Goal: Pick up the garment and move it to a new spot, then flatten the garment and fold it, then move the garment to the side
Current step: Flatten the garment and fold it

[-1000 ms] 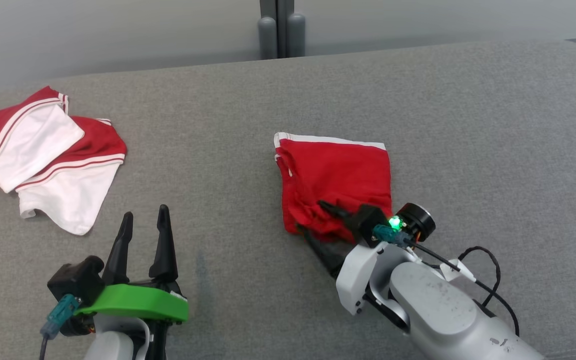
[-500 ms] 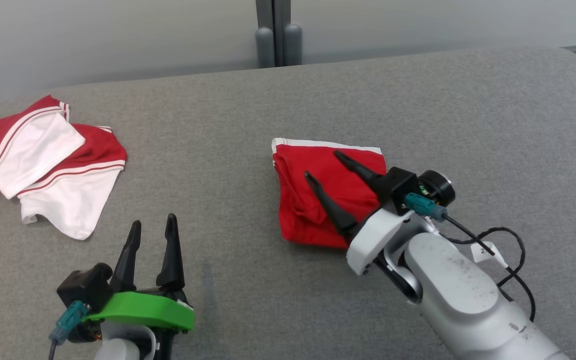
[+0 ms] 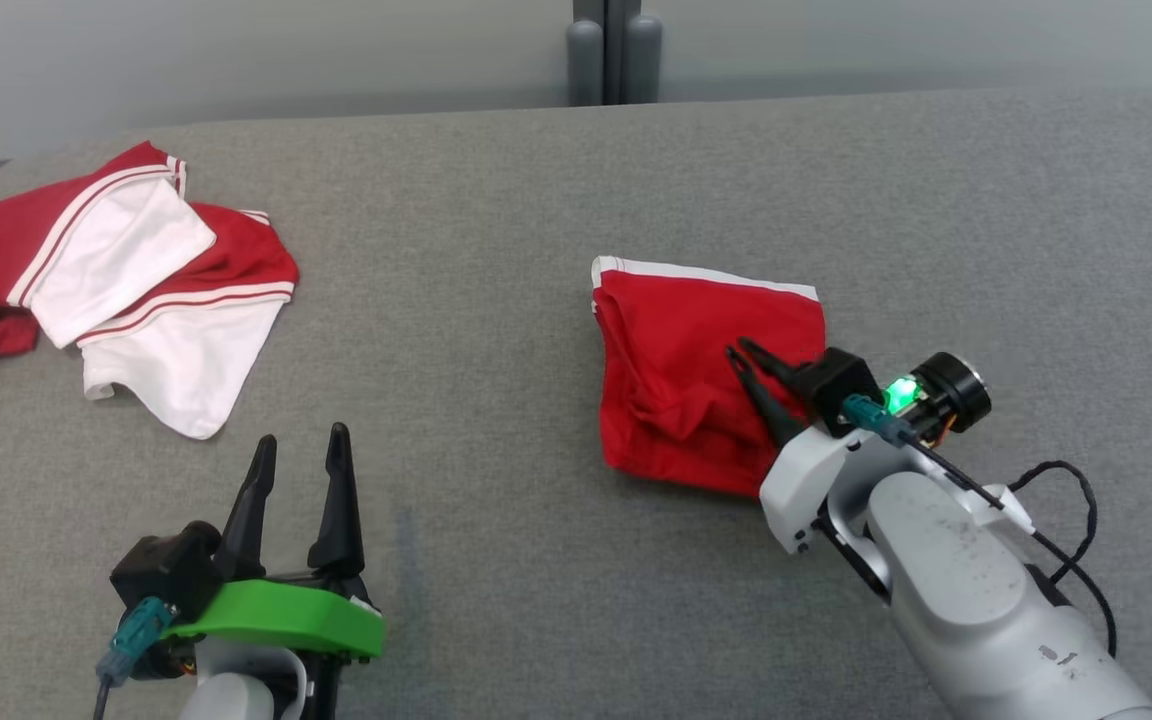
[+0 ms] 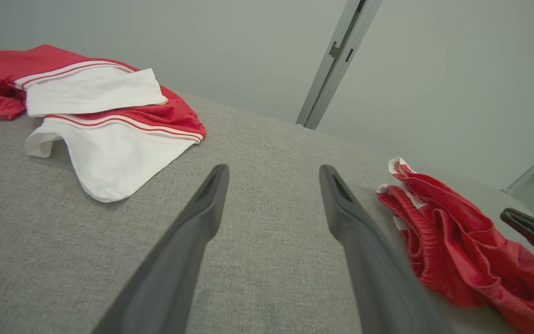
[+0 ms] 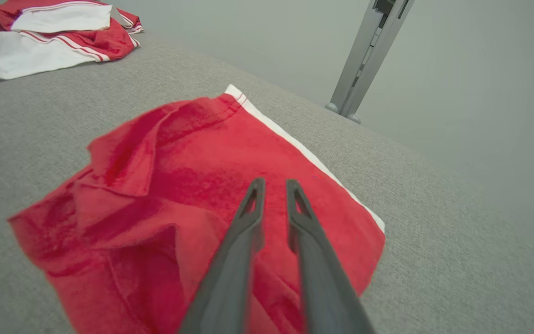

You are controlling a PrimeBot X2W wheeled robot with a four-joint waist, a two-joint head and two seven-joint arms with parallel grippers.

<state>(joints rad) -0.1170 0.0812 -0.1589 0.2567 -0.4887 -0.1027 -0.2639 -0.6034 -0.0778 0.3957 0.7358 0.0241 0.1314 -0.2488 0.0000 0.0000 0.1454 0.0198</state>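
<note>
The folded red garment (image 3: 696,370) with a white band along its far edge lies right of centre on the grey cushion (image 3: 496,300); it also shows in the left wrist view (image 4: 457,241) and the right wrist view (image 5: 179,176). My right gripper (image 3: 742,350) hovers over the garment's near right part. Its jaws are almost together, with a slim gap and nothing between them (image 5: 275,183). One right fingertip (image 4: 531,232) shows at the edge of the left wrist view. My left gripper (image 3: 301,440) stands open and empty near the front left (image 4: 274,171).
A heap of red and white clothes (image 3: 136,290) lies at the far left (image 4: 100,120) (image 5: 49,32). A grey post (image 3: 614,50) rises behind the cushion against a pale wall. A black cable (image 3: 1066,520) loops beside the right forearm.
The right jaws, spread wide over the garment half a second ago, have narrowed to a slim gap. The head camera has shifted. The left gripper has stayed open.
</note>
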